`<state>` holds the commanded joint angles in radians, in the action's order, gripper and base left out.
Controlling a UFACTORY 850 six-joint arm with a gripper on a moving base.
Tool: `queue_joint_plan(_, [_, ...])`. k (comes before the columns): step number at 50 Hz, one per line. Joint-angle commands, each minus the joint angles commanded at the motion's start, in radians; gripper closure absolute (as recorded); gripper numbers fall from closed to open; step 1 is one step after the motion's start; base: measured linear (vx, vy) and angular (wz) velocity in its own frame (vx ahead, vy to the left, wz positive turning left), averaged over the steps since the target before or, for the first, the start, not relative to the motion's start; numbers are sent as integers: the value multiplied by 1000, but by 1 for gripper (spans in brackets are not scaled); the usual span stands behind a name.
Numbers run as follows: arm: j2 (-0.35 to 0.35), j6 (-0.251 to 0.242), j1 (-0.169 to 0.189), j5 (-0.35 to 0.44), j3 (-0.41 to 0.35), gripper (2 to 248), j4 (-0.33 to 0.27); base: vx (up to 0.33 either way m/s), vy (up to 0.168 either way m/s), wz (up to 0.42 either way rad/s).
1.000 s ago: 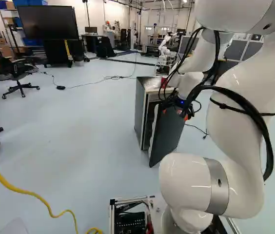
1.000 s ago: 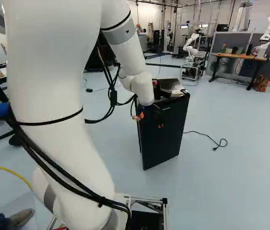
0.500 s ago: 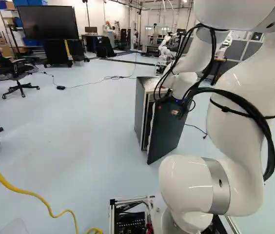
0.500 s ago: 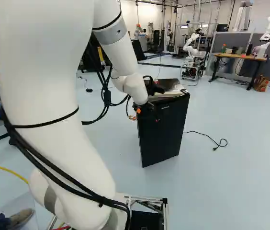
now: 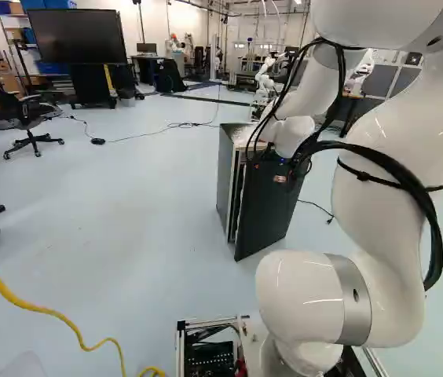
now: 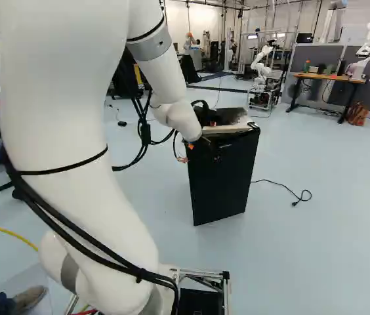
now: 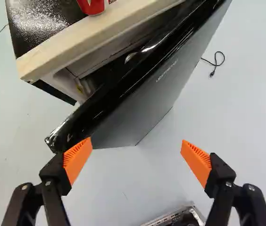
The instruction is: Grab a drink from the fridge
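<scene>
Clock centred on the black, box-shaped metal fridge (image 5: 225, 177); 12 points away from the base.
On top: red cylindrical metal can (image 7: 89, 6).
Near side, 6 o'clock: its flat black door (image 6: 221, 180), ajar.
Floor, 3 o'clock: thin black cord (image 6: 287, 188).
Well apart, 10 o'clock: black wheeled chair (image 5: 23, 114); 11, beyond: wide black screen (image 5: 76, 35).
Far, 1 o'clock: wood-topped desk (image 6: 326, 77).

The fridge (image 5: 225, 177) has its door (image 5: 267, 208) ajar, the white arm's end (image 5: 291, 135) by its top. Left of the fridge and farther off stand a black office chair (image 5: 27, 111) and large screen (image 5: 78, 37); left and nearer, a yellow cable (image 5: 45, 311).
</scene>
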<state>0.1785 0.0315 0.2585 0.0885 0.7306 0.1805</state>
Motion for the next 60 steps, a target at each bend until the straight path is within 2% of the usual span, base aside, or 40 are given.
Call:
queue_joint_plan(24, [-7,0,-1,28,-8,3,-9,0,0,0])
queue_joint_plan(36, [-2,0,-4,82,-18,3,-35,0,0,0])
queue_joint_plan(60, [63,0,-13,215,-10,3,-98,0,0,0])
